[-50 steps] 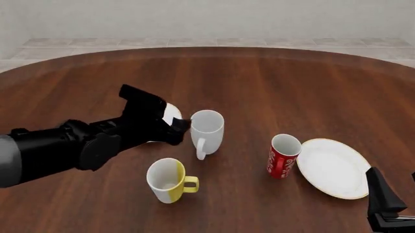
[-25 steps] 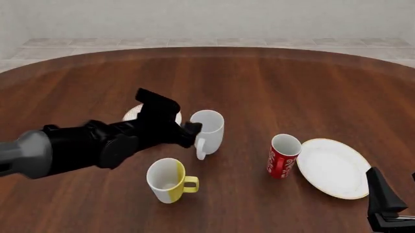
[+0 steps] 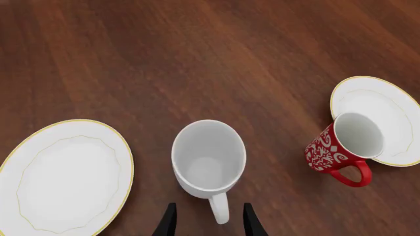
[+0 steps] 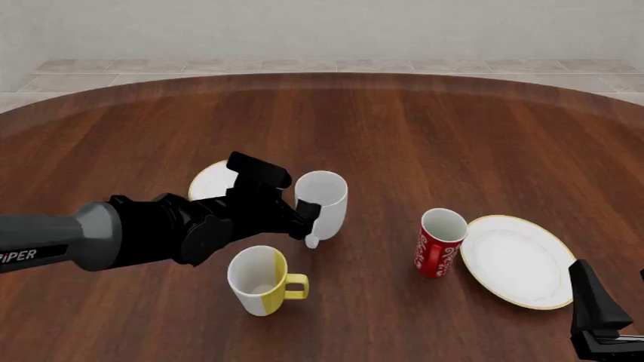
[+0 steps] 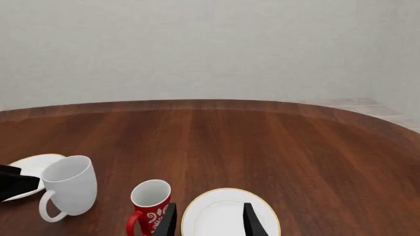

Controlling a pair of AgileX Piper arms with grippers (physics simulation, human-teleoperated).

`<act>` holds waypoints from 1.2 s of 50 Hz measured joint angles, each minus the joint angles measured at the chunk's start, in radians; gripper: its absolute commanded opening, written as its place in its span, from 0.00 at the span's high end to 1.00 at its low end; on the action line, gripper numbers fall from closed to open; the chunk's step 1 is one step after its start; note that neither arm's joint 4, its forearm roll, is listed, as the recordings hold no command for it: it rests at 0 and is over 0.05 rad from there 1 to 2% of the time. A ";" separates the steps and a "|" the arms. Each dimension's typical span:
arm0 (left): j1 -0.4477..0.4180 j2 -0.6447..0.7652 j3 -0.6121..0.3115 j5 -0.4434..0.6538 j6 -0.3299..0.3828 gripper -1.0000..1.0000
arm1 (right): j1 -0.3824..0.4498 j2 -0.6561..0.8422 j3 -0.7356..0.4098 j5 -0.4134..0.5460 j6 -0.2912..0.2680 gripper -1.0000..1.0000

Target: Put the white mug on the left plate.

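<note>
The white mug point(image 4: 324, 196) stands upright near the table's middle, its handle point(image 3: 220, 212) turned toward me; it also shows in the right wrist view point(image 5: 69, 189). My left gripper point(image 4: 302, 219) is open, and in the left wrist view point(image 3: 208, 223) its two fingertips stand on either side of the handle, apart from it. The left plate point(image 4: 210, 181), white with a gold rim, lies just left of the mug, partly hidden by my left arm, and is empty point(image 3: 66, 179). My right gripper point(image 4: 601, 320) is open and empty at the near right edge point(image 5: 210, 221).
A white-and-yellow mug point(image 4: 259, 280) stands near my left arm, in front of the white mug. A red mug point(image 4: 441, 243) stands to the right, touching or just beside the larger gold-rimmed plate point(image 4: 523, 264). The round wooden table point(image 4: 403, 128) reaches far back.
My left arm has swung right and toward me, uncovering more of the left plate. Its gripper has come down to the white mug's handle. The mugs, plates and right arm have not moved.
</note>
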 measured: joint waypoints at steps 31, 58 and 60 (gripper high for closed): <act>0.000 0.078 -0.013 -0.015 -0.018 0.00 | -0.005 0.000 -0.001 -0.003 0.005 0.00; -0.018 0.146 -0.040 -0.023 -0.026 0.00 | -0.007 0.000 -0.004 0.002 0.007 0.00; -0.020 0.151 -0.043 -0.023 -0.026 0.00 | -0.008 0.000 -0.004 0.003 0.007 0.00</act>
